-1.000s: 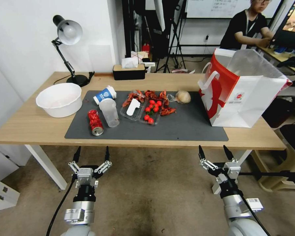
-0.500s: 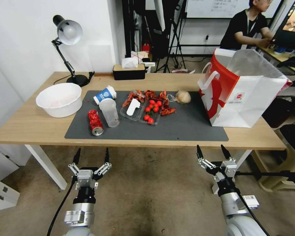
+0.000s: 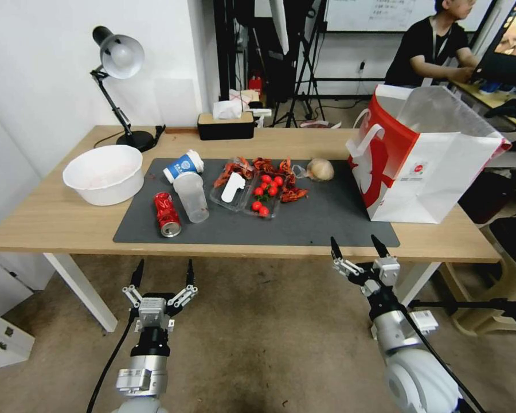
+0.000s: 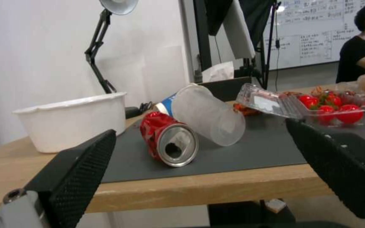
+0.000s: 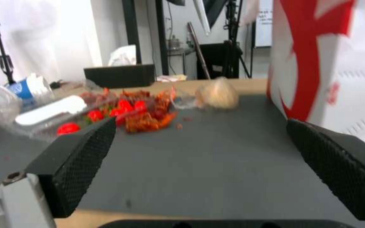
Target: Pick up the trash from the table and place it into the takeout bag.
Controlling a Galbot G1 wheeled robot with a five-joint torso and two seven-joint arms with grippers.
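The front strip of the dark mat is bare, so a hand can slide in there. On the robot's left side, the red can and clear cup lie close together, blocking that way. The tomato tray sits mid-mat. The tall bag stands like a wall on the right side of the bench.

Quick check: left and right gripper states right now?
Left gripper: open, holding nothing, at the table's front edge.
Right gripper: open, holding nothing, at the table's front edge.
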